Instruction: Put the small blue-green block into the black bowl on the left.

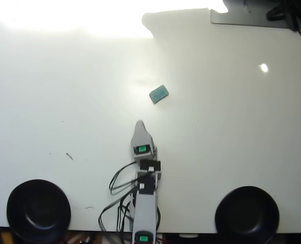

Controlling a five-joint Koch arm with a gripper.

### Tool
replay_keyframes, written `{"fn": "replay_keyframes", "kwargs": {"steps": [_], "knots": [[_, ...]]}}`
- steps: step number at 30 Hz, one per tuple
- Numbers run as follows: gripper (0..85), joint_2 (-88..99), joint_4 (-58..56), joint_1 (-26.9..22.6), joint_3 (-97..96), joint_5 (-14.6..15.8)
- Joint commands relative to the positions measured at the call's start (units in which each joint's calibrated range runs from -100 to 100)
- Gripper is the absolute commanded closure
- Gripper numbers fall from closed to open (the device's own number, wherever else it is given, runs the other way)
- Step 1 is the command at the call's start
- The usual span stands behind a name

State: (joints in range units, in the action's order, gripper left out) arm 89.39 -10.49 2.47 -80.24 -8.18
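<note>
In the overhead view the small blue-green block (159, 94) lies flat on the white table, a little right of centre. My gripper (139, 125) points up the picture, its tip below and left of the block and clear of it. Only a single pointed tip shows, so whether the jaws are open or shut is hidden. The black bowl (38, 210) on the left sits at the bottom left corner, with nothing in it and far from the block.
A look-alike black bowl (247, 210) stands at the bottom right. Black cables (121, 184) loop beside the arm's base. A grey plate and dark gear (262, 15) sit at the top right edge. Glare washes out the table's top.
</note>
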Motion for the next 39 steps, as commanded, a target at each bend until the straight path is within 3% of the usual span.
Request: {"fn": "replay_keyframes", "kwargs": {"steps": [1,18,39], "knots": [[38.6,-5.14,-1.79,0.49,7.23,-0.05],[38.8,-41.56,-9.66,2.05,35.14,-4.15],[42.1,-63.31,-10.95,3.66,49.56,-8.45]]}}
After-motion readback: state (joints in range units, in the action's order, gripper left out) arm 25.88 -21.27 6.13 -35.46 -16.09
